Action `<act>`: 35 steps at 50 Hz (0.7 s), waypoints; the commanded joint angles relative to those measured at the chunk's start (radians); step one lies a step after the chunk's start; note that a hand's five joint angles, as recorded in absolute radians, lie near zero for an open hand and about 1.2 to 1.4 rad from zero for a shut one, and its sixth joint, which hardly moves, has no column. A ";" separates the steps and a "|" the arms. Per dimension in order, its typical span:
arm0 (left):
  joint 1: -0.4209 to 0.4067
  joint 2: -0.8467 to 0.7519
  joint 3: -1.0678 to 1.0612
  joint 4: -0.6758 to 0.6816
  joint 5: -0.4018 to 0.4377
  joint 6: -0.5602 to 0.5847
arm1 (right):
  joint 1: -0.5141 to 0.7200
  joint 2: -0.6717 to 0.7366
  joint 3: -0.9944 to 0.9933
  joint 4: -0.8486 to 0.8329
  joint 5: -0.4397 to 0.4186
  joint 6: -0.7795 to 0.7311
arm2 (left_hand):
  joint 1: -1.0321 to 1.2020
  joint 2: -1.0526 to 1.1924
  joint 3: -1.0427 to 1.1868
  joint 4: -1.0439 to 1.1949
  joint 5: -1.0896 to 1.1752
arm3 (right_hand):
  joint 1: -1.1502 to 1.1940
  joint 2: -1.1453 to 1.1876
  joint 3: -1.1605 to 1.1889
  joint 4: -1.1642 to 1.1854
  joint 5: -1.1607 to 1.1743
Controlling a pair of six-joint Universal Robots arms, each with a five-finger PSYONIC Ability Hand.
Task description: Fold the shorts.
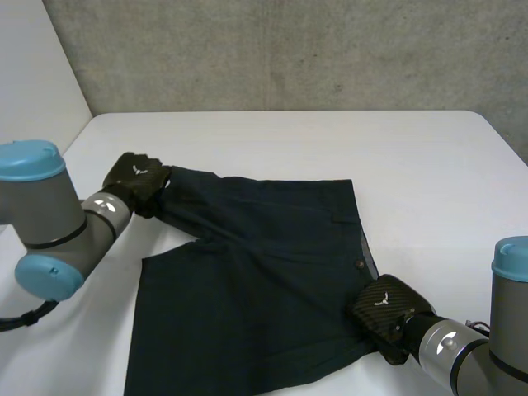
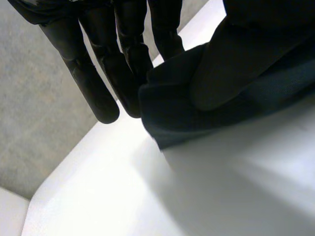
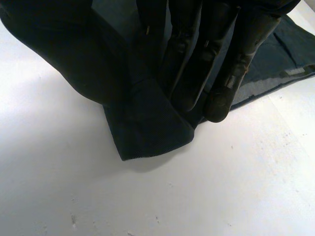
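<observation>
There is one pair of dark navy shorts, spread out on one white tabletop, and two black hands are on it. The shorts lie near the middle of the tabletop, towards the robot. The waistband runs along the robot's right side and bears one small button; the two legs point to its left, one farther from the robot and one nearer.

The left hand is at the hem corner of the farther leg. In the left wrist view its straight fingers lie on one side of the bunched cloth and the thumb on the other, so the hem is pinched between them and held a little above the white surface.

The right hand is at the near end of the waistband, at the corner closest to the robot. In the right wrist view its fingers press a folded lip of the cloth against the thumb, clamped on that corner.

Two arms reach in: the left arm and the right arm. A grey concrete wall stands behind the far edge of the tabletop. In the head view each hand covers the corner that it holds.
</observation>
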 commanded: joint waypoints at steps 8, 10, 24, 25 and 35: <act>0.078 0.018 -0.172 -0.002 -0.004 0.001 | -0.004 -0.015 0.000 0.009 0.002 0.003 | 0.267 0.205 0.211 0.197 0.238 | 0.408 0.220 0.194 0.201 0.233; 0.079 0.018 -0.186 -0.002 -0.001 0.000 | -0.007 -0.018 -0.001 0.011 0.003 0.003 | 0.229 0.167 0.174 0.160 0.200 | 0.408 0.220 0.194 0.201 0.233; 0.090 0.035 -0.232 0.010 -0.011 0.003 | -0.015 -0.092 -0.008 0.086 -0.010 0.001 | 0.266 0.205 0.211 0.197 0.238 | 0.408 0.220 0.194 0.201 0.233; 0.090 0.038 -0.232 0.011 -0.016 0.003 | -0.015 -0.093 -0.006 0.086 -0.010 0.001 | 0.267 0.205 0.211 0.197 0.238 | 0.408 0.220 0.194 0.201 0.233; 0.118 0.085 -0.257 0.015 -0.094 -0.005 | -0.013 -0.093 0.000 0.087 -0.010 0.001 | 0.267 0.205 0.211 0.197 0.238 | 0.408 0.220 0.194 0.201 0.233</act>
